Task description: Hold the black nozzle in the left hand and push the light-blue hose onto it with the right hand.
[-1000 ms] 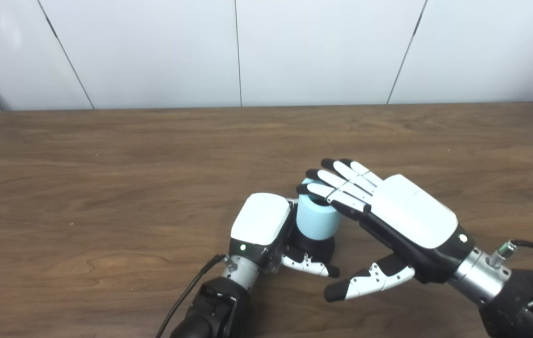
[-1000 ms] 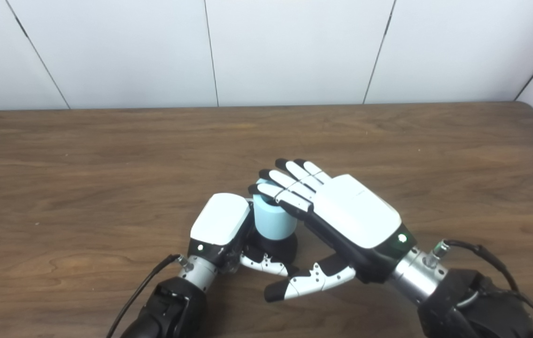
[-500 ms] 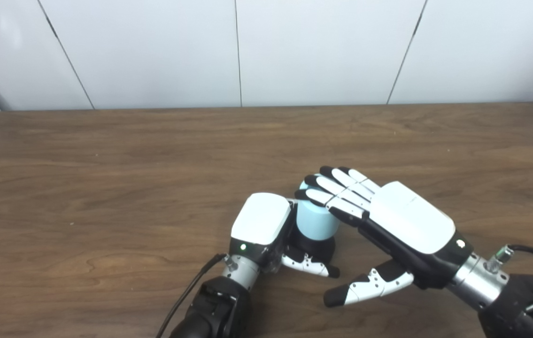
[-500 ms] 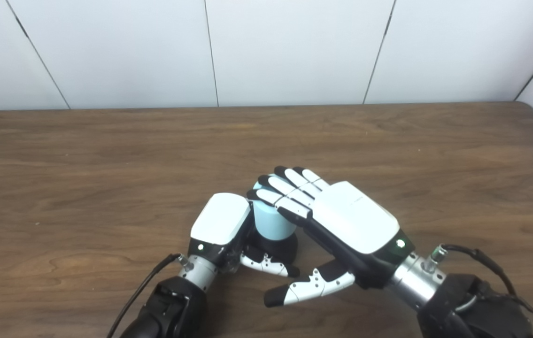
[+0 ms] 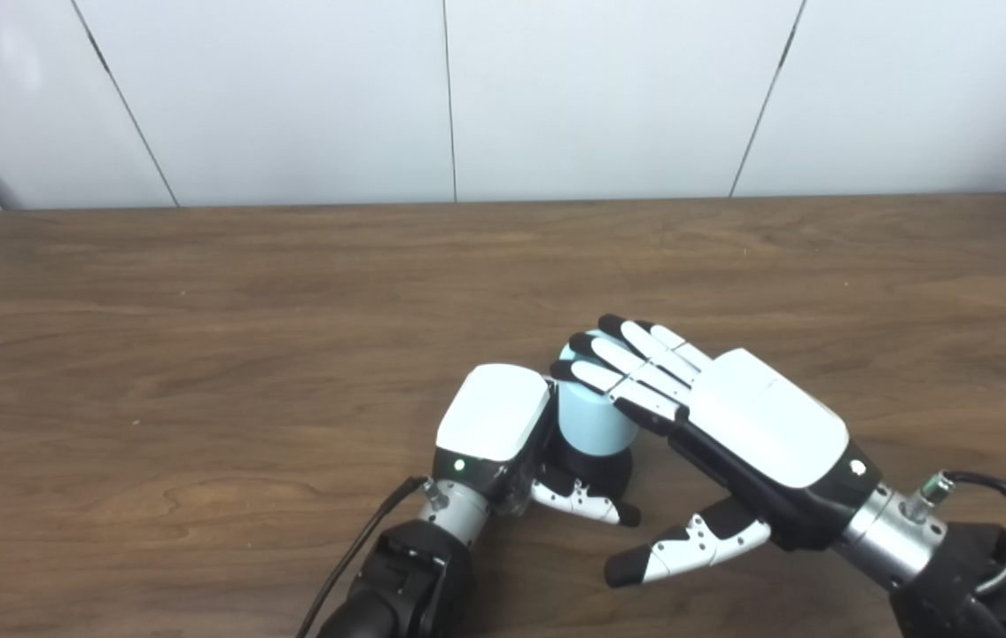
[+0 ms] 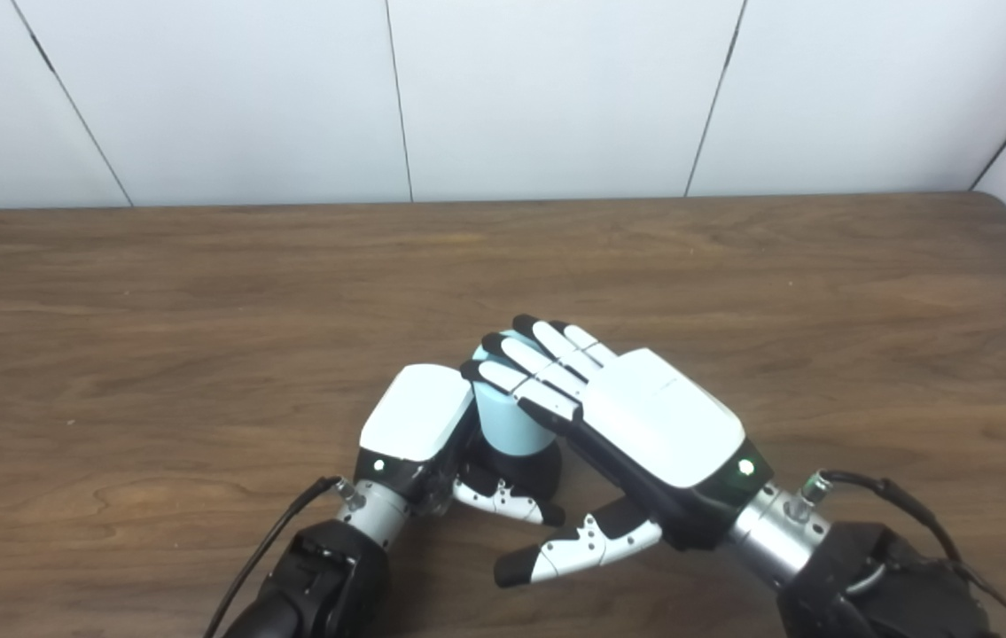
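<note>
One black nozzle (image 5: pixel 587 468) upright on tabletop (image 5: pixel 201 337), gripped by left hand (image 5: pixel 503 434). One light-blue hose (image 5: pixel 591 412) seated on it. Right hand (image 5: pixel 733 434) flat, fingers extended, holding nothing, resting on hose top.

no writing, labels or numbers can be read anywhere here, not on the hands, hose, nozzle or table.

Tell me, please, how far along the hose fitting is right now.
Done: the left robot hand grips the black nozzle, and the light-blue hose stands upright on it. In hand: the right robot hand presses flat fingers on the hose's top. Left: whether it is fully seated cannot be seen.
</note>
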`<state>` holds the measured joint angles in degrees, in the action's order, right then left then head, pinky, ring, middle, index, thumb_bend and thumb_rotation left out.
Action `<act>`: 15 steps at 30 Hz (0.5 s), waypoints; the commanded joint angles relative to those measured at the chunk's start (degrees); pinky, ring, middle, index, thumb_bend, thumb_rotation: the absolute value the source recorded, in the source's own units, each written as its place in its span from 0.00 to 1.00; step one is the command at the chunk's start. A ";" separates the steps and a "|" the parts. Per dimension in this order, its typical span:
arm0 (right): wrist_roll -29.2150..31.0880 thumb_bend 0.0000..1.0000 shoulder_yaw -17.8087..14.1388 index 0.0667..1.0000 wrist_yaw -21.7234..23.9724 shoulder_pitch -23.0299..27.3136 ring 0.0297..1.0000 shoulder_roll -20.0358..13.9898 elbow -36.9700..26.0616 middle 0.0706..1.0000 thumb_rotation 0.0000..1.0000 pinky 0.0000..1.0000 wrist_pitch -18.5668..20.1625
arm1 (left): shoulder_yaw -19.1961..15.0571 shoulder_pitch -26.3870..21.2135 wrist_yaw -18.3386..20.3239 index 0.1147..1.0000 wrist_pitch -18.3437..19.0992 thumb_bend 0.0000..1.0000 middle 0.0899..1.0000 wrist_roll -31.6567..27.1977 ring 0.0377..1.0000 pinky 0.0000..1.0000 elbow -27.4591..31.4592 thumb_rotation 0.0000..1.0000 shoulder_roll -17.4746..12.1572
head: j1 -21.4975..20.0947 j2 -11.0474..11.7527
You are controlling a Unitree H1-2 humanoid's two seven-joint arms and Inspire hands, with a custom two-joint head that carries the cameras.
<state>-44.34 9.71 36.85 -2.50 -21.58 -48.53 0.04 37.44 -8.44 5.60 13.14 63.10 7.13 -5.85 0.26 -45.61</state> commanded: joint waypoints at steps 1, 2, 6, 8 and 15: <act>-1.68 0.67 1.27 0.87 3.77 -3.28 0.99 -2.30 3.88 0.93 1.00 0.97 0.02 | 1.78 3.80 6.40 0.42 0.75 0.52 0.35 0.16 0.36 0.31 -2.04 0.00 -1.54 | -0.03 -0.01; -1.71 0.67 1.44 0.87 3.37 -3.53 1.00 -2.42 4.34 0.93 1.00 0.97 -0.01 | 1.78 3.80 6.46 0.42 0.77 0.52 0.35 0.18 0.36 0.31 -1.98 0.00 -1.55 | -0.06 -0.05; -1.90 0.68 1.97 0.87 1.81 -4.12 0.99 -2.83 5.89 0.93 1.00 0.96 -0.23 | 1.73 3.81 6.45 0.42 0.70 0.53 0.42 0.14 0.36 0.31 -1.98 0.00 -1.48 | -0.06 -0.11; -2.03 0.68 2.24 0.87 1.37 -4.16 0.99 -3.14 6.41 0.93 1.00 0.96 -0.32 | 1.69 3.82 6.62 0.42 0.66 0.52 0.37 0.19 0.36 0.30 -1.85 0.00 -1.45 | -0.05 -0.15; -2.17 0.68 3.08 0.88 -0.30 -4.33 0.99 -4.41 7.91 0.93 1.00 0.96 -0.16 | 1.64 3.92 7.02 0.42 0.67 0.52 0.35 0.54 0.36 0.31 -1.79 0.00 -1.28 | 0.00 -0.28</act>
<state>-44.33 11.71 30.71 -3.54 -23.16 -45.44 -1.15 37.39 -8.39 6.63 13.13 63.94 7.55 -5.85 0.18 -45.88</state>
